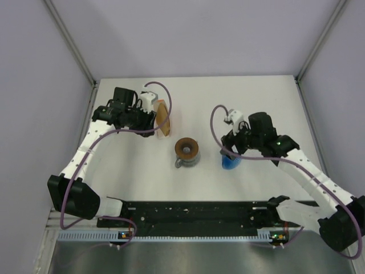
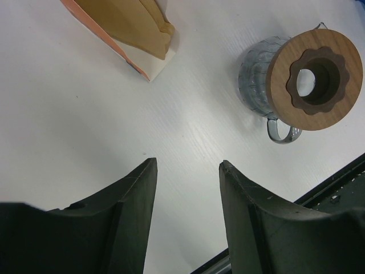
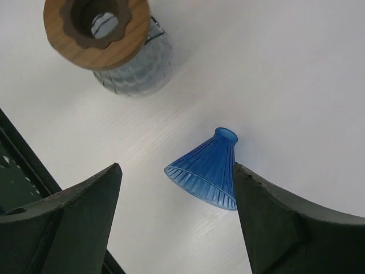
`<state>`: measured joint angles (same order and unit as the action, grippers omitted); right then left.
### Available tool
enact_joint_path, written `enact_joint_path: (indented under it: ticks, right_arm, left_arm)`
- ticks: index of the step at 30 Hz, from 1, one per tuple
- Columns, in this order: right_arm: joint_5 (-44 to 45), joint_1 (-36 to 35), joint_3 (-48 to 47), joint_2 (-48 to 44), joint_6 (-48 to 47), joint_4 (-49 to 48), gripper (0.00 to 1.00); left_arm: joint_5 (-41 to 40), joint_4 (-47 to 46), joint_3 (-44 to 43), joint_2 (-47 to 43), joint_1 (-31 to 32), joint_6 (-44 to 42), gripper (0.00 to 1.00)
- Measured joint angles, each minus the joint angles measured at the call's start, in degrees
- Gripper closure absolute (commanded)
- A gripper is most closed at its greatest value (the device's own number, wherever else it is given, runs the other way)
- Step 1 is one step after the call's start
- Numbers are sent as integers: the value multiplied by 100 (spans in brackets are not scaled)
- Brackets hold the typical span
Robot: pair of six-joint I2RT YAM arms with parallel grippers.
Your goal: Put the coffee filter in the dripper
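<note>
The dripper [image 3: 208,171], a blue ribbed cone, lies on its side on the white table, narrow neck pointing away. My right gripper [image 3: 177,165] is open above it. Its right finger [image 3: 268,211] is well above the cone's wide rim, and its left finger is well apart from it. From above, the dripper [image 1: 230,162] sits just under the right gripper [image 1: 231,152]. No single coffee filter is in view; brown filters show only inside the orange-and-white pack [image 2: 128,31]. My left gripper [image 2: 188,161] is open and empty over bare table, short of the pack [image 1: 163,118].
A grey glass jug [image 2: 256,74] with a handle and a wooden ring [image 2: 285,68] on top stands mid-table between the arms [image 1: 187,153]. A black rail [image 1: 199,212] runs along the near edge. Grey walls enclose the table.
</note>
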<state>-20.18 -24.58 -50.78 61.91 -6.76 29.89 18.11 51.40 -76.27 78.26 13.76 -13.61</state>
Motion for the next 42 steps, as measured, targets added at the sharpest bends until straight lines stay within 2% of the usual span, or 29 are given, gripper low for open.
enact_joint_path:
  ticks: [3, 7, 12, 20, 23, 25, 29, 33, 35, 36, 37, 42]
  right_arm:
    - [472, -538, -7, -201, -1025, 310, 16]
    - [1502, -564, 26, -98, -2175, 765, 13]
    - [2275, -564, 501, -107, -3453, 446, 12]
    - [2516, -562, 925, 640, -4516, -367, 16]
    - [2323, -525, 1005, 789, -4723, -791, 18]
    - [2096, -516, 1008, 828, -4804, -984, 23]
    - [1523, -514, 1008, 975, -4878, -1305, 43]
    - [1237, -514, 975, 1401, -4745, -1443, 56]
    - [1276, -514, 942, 1626, -4636, -1453, 69]
    - [1298, -514, 905, 1687, -4572, -1443, 81]
    - [1333, -511, 848, 1742, -4459, -1416, 100]
    - [1523, -514, 229, 1733, -3611, -1093, 100]
  left_arm:
    - [2, 2, 0, 0, 0, -2, 47]
    - [26, 2, 0, 0, 0, -2, 47]
    - [48, 2, -2, 0, 0, -2, 47]
    - [83, 2, -2, 0, 0, -7, 47]
    - [98, 4, -2, 0, 0, -4, 47]
    - [105, 4, -2, -13, 0, -4, 47]
    - [103, 4, -2, -94, 0, -9, 47]
    - [94, 2, -2, -131, 0, -11, 47]
    - [87, 4, -2, -131, 0, -11, 47]
    - [87, 2, -2, -131, 0, -13, 47]
    - [87, 7, -2, -140, 0, -17, 47]
    - [94, 52, -61, -142, 0, -24, 47]
